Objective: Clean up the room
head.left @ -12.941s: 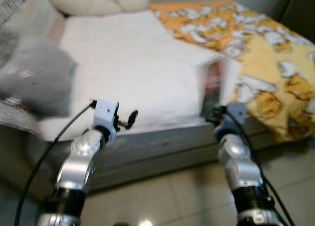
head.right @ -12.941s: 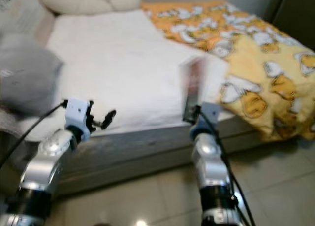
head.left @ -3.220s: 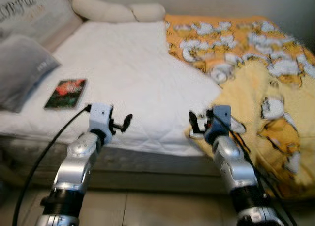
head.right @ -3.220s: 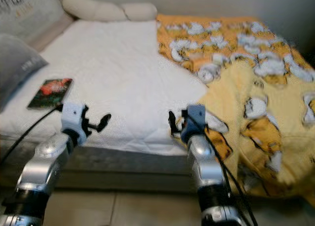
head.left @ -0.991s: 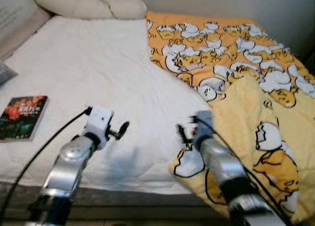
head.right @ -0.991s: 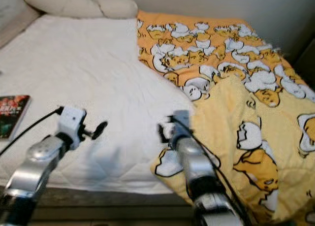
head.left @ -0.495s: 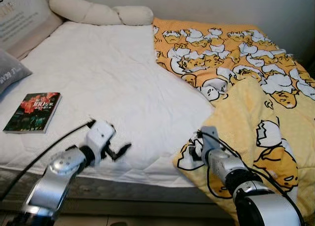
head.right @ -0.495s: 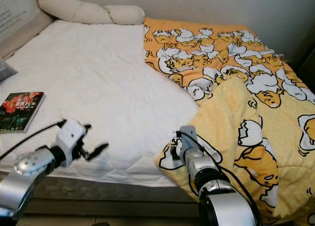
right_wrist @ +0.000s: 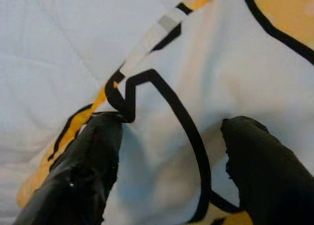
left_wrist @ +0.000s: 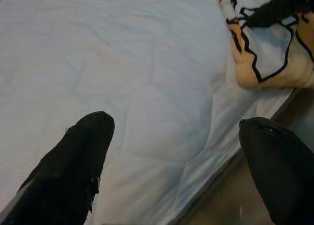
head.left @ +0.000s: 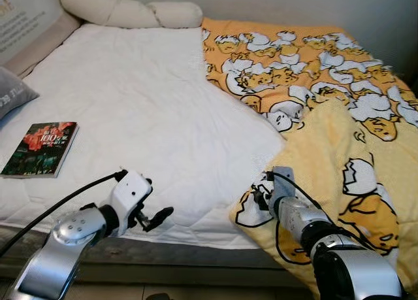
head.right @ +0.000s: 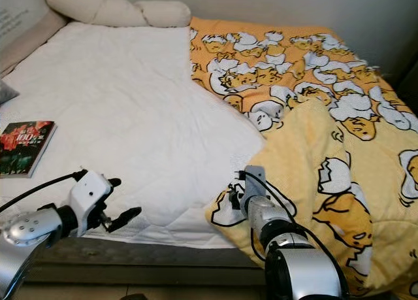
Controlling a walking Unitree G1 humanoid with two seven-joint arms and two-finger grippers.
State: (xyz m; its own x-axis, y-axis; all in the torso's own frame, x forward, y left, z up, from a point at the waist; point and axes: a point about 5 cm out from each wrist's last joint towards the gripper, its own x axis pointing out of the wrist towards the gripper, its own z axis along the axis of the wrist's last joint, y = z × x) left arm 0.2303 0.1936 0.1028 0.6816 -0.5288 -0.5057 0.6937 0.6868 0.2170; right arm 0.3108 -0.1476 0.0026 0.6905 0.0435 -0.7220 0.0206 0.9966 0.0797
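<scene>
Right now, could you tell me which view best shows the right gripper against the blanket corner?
The right wrist view: the right gripper is open with its fingers on the blanket corner. The eye views show it small, and the left wrist view catches just a distant glimpse.

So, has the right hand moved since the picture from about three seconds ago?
Yes. The right hand has reached forward, from in front of the bed onto the corner of the yellow blanket that lies on the mattress.
</scene>
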